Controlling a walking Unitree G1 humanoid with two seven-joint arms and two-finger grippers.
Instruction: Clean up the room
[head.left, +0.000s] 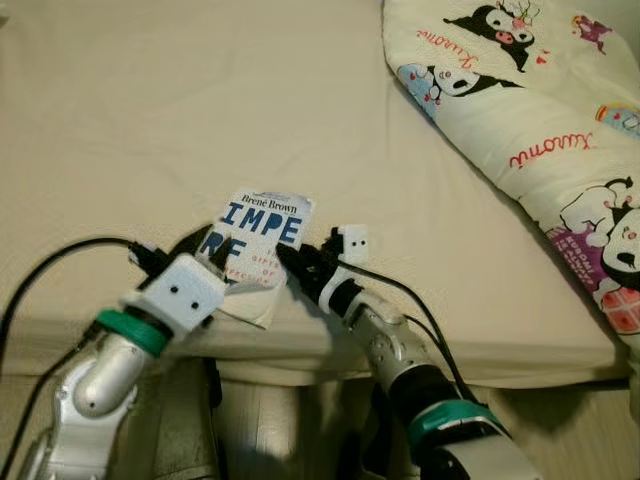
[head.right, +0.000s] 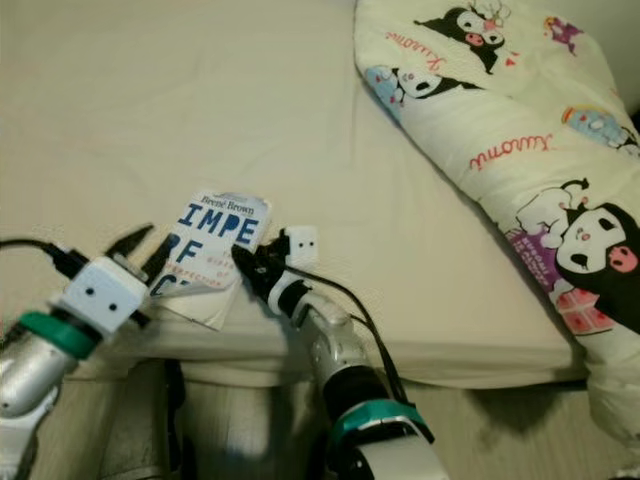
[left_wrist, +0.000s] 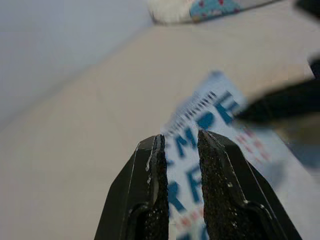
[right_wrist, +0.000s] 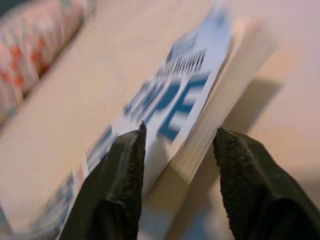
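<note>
A paperback book (head.left: 262, 232) with a white cover and big blue letters lies on the beige bed (head.left: 150, 120), right at its front edge. My right gripper (head.left: 287, 256) is at the middle of the book's right edge. In the right wrist view it is open (right_wrist: 180, 131), one finger over the cover and the other beside the page block. My left gripper (head.right: 145, 248) is at the book's near left side. Its fingers (left_wrist: 150, 165) stand a narrow gap apart, and the cover shows beyond them. The book's near corner looks lifted and curled.
A bunched cream duvet (head.left: 540, 110) printed with cartoon figures covers the bed's right side. The mattress's front edge (head.left: 480, 350) runs just below the book. Black cables (head.left: 60, 255) trail from both wrists. The floor (head.right: 500, 430) lies below the bed.
</note>
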